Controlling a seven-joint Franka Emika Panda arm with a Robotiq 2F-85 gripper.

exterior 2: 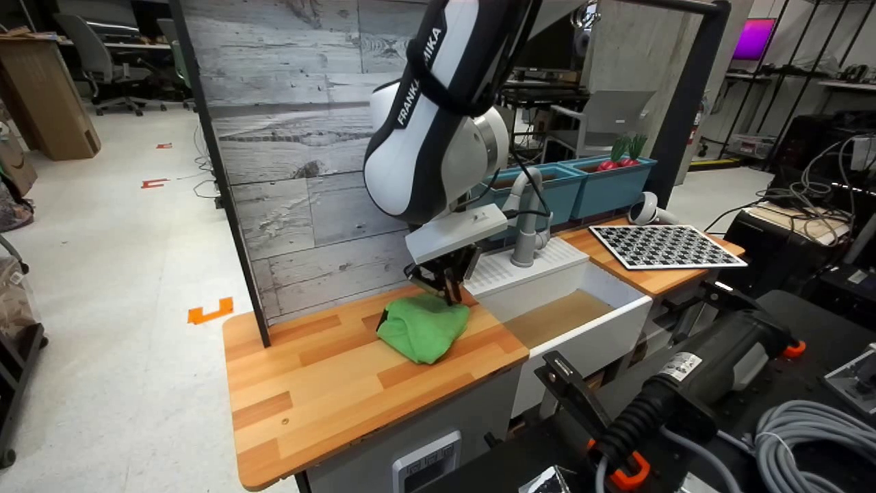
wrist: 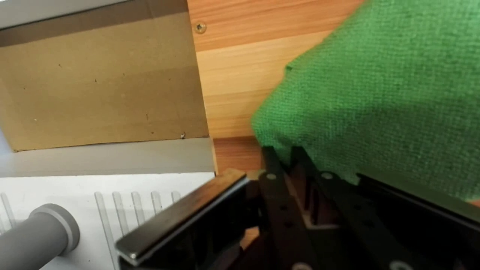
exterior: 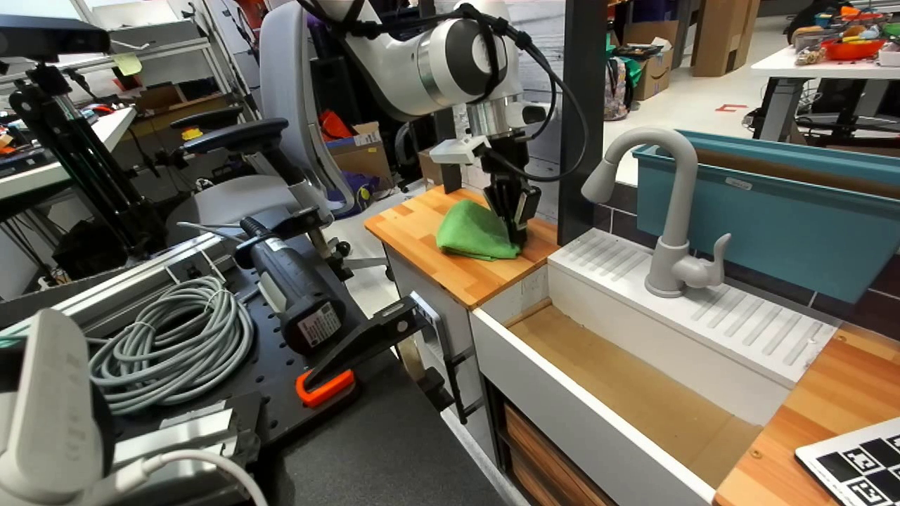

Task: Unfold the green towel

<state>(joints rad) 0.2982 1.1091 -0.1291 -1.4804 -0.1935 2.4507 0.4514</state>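
In an exterior view: gripper at edge of green towel (exterior 2: 421, 330), nine o'clock from brown-lined sink (exterior 2: 588, 346); showing radishes (exterior 2: 608, 165) in planter (exterior 2: 612, 193).

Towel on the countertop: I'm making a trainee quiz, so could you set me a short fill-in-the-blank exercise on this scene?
The towel is coloured ____.
It lies on a countertop made of ____.
The pincer points ____, not upward.
The patterned board is black and ____.
Missing words: green; wood; downward; white.

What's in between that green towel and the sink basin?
In the wrist view, a strip of wooden countertop with a screw in it separates the green towel from the sink basin.
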